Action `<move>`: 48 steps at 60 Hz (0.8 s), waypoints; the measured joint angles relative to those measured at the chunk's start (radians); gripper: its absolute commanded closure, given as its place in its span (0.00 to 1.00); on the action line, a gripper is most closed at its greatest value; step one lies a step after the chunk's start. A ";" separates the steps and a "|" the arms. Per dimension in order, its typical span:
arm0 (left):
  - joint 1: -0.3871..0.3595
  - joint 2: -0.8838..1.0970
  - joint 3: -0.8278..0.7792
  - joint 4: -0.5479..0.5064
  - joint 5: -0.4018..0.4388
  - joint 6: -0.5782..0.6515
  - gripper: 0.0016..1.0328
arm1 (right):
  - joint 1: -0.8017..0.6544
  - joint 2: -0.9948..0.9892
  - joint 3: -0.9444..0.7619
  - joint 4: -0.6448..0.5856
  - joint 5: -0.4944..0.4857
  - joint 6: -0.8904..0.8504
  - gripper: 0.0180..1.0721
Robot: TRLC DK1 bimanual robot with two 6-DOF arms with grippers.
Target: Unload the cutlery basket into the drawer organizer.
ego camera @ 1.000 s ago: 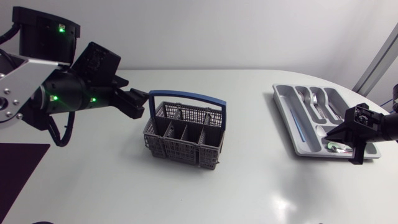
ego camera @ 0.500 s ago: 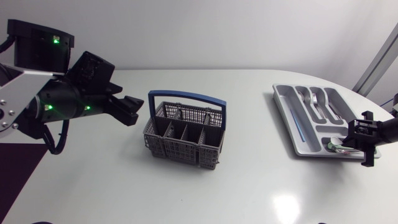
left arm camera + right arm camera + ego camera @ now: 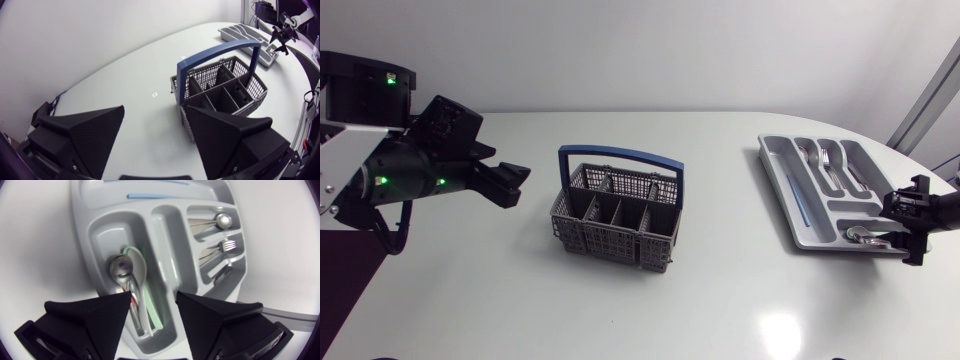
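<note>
Presently the basket, grey mesh with a blue handle, stands upright near the middle of the bench. The organizer lies flat towards the right end of the bench, well apart from the basket.

Left fingers: spread wide, holding nothing. They hang above the bench to the left of the basket, clear of it. The left wrist view shows the basket ahead of them, its handle arching over the compartments.

Right fingers: parted, holding nothing. They sit at the near right end of the organizer, above its short cross compartment. In the right wrist view, spoons lie in that compartment, one with a pale green handle, running back under the gap between the fingers. I cannot tell whether either finger touches the tray wall.

Further compartments ahead hold a fork and another round-ended piece. A blue strip lies in a long slot beyond.
</note>
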 measured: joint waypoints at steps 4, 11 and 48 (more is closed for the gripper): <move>0.023 0.000 -0.012 0.002 0.020 0.007 0.17 | 0.001 -0.063 -0.013 -0.012 -0.027 0.038 0.18; 0.056 0.001 -0.034 0.010 0.049 0.029 0.17 | 0.005 -0.212 -0.052 -0.058 -0.085 0.106 0.15; 0.073 0.290 -0.036 0.104 0.105 0.122 0.17 | 0.723 -0.529 -0.268 -0.044 -0.055 0.847 0.14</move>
